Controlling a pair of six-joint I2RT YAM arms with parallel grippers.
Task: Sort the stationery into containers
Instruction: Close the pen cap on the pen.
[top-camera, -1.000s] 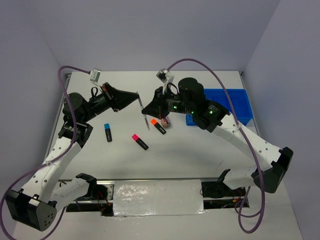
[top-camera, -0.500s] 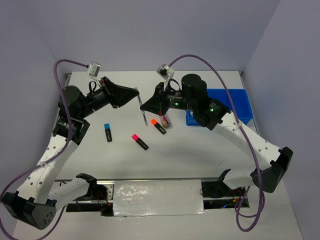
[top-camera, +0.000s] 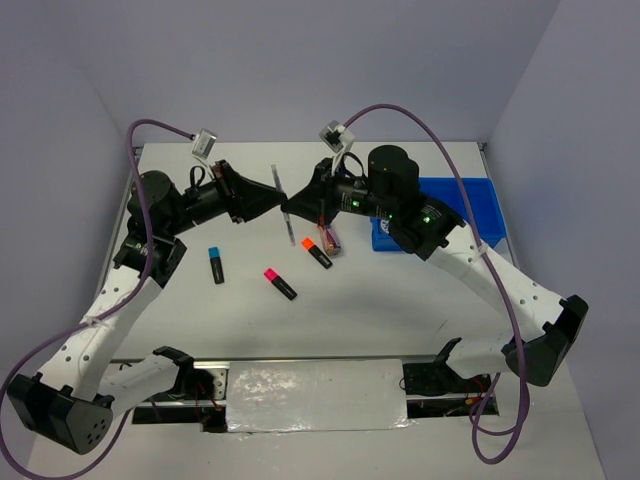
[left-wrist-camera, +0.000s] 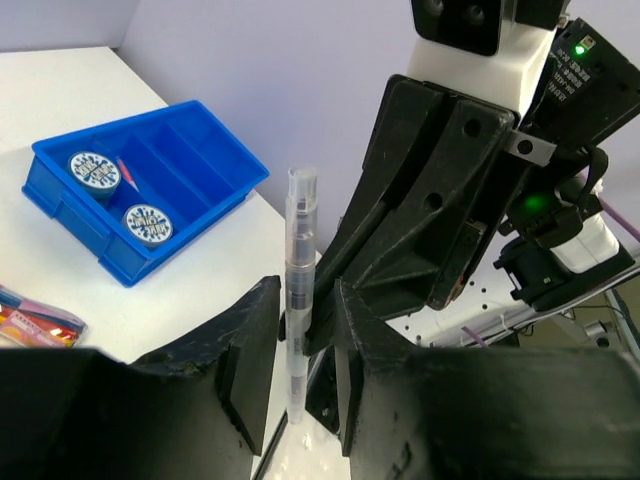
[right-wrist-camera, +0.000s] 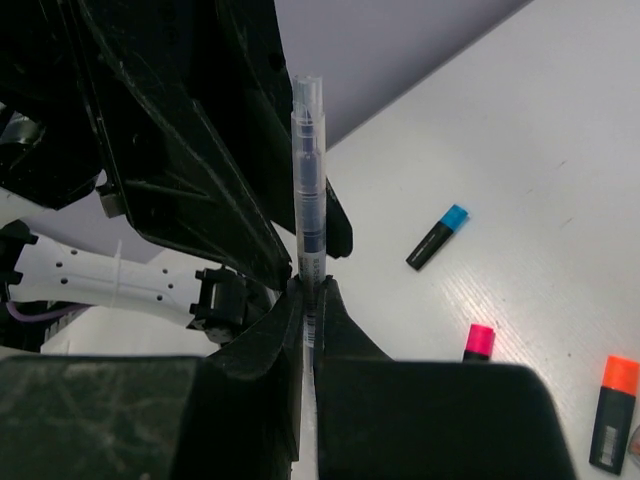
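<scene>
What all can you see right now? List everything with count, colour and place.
table: one, white, under everything
tray: one, blue, right side of table
tape rolls: two, blue-white, in tray's outer compartment
highlighters: three, black with blue, pink and orange caps, mid-table
pen: one, clear-grey, level between the grippers
right gripper: black, shut on pen
left gripper: black, open, fingers either side of pen

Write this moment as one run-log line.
phase: handover | right gripper: shut on grey pen | left gripper: open around it
</scene>
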